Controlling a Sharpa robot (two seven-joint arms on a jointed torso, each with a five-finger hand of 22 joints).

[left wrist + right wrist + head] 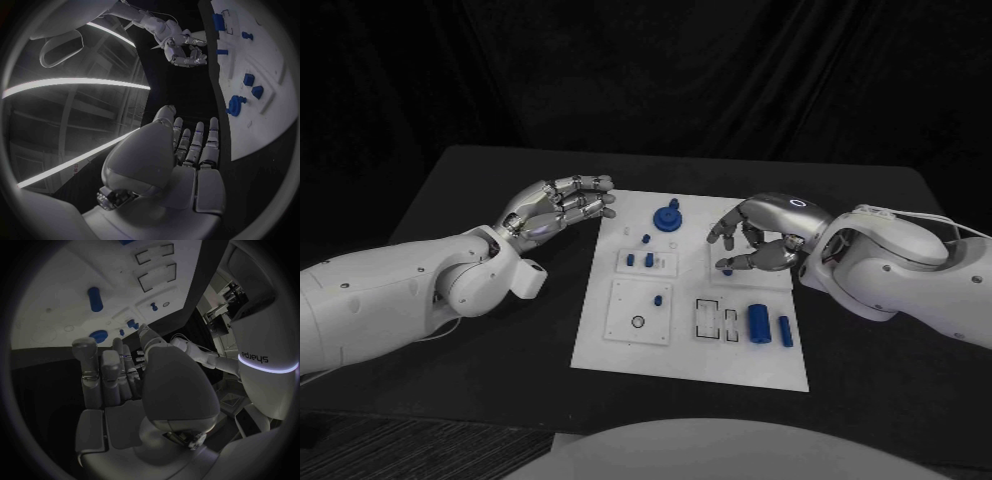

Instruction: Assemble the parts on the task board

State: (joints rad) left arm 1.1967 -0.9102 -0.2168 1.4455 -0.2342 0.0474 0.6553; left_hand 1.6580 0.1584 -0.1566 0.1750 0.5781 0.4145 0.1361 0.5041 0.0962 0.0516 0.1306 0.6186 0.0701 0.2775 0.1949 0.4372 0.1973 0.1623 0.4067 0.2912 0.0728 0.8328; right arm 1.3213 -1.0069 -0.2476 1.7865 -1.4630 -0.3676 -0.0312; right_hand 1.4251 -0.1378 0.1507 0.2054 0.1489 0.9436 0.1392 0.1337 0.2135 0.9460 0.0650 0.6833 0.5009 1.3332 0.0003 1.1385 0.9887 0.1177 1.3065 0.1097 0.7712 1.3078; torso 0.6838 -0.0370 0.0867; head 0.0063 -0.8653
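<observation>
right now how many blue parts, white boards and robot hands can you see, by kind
blue parts: 8
task board: 1
hands, left hand and right hand: 2
total: 11

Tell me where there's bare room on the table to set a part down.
Bare black table lies along the board's near edge and left of it, below the left arm, and beyond its far edge. On the board, the near left corner is free. Crowded: the middle, around the blue parts and under the right robot hand.
</observation>
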